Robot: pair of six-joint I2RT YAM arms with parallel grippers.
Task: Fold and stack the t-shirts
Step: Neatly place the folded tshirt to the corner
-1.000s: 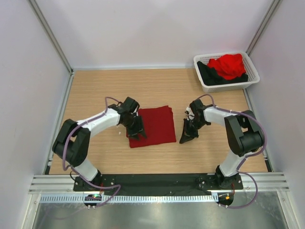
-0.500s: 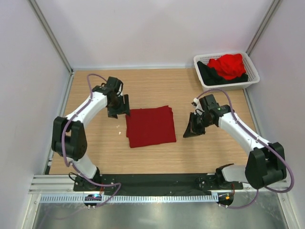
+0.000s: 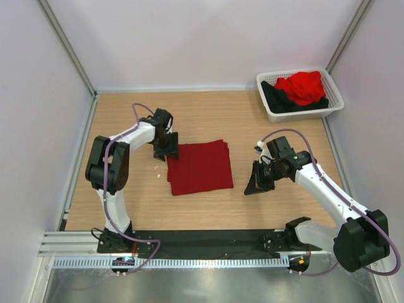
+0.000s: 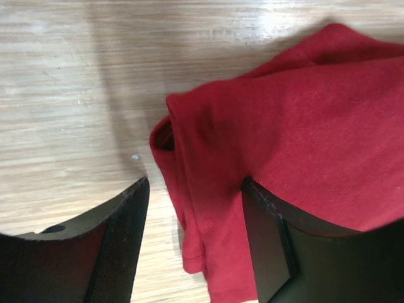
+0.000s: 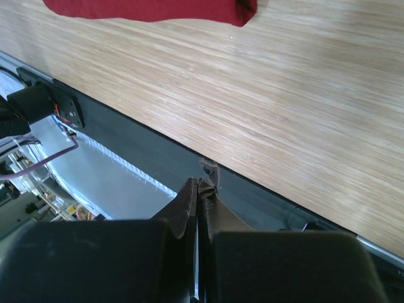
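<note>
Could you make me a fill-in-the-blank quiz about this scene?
The white basket holds a bright red shirt and a ____ one. The left gripper is ____ at a corner of the folded dark red shirt. The right gripper is ____ and empty. Missing: black; open; shut.

The folded t-shirt (image 3: 199, 166) is showing plain dark crimson against the pale, wood-grained tabletop (image 3: 126, 196). In the white latticed basket (image 3: 297, 115), a brighter red t-shirt (image 3: 302, 86) is glowing above a black t-shirt (image 3: 278, 101). The left hand (image 3: 168, 151) and the right hand (image 3: 257, 183) are showing black.
</note>
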